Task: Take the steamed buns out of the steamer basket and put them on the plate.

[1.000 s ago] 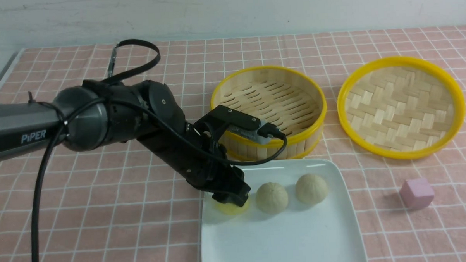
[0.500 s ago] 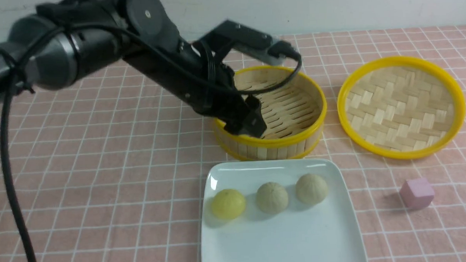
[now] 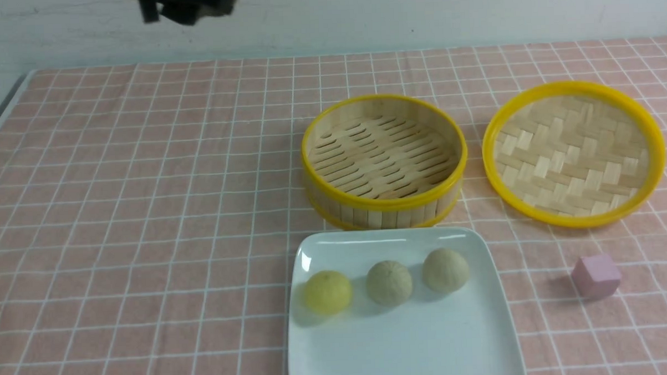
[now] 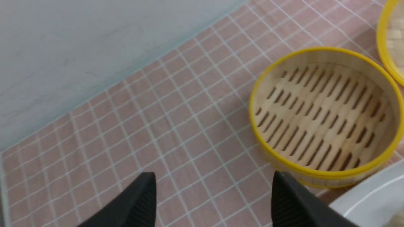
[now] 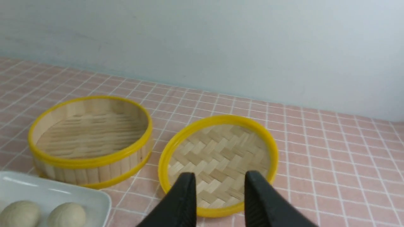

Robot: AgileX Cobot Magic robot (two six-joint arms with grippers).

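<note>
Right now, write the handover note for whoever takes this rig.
Claws: left claw open, empty; right claw open, empty.
On the glossy white square plate, in a row: pale yellow round bun, middle pale beige round bun, end pale beige round bun.
The round bamboo steamer basket with yellow rims holds nothing.
Done: all three buns moved.
Left: probably nothing but parking the arms.

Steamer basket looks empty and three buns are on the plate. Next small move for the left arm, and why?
Probably no further pick: park the left gripper up and away. The steamer basket shows only bare slats. The yellow bun, the middle beige bun and the end beige bun sit in a row on the plate, and the jaws stand open with nothing between them.
</note>
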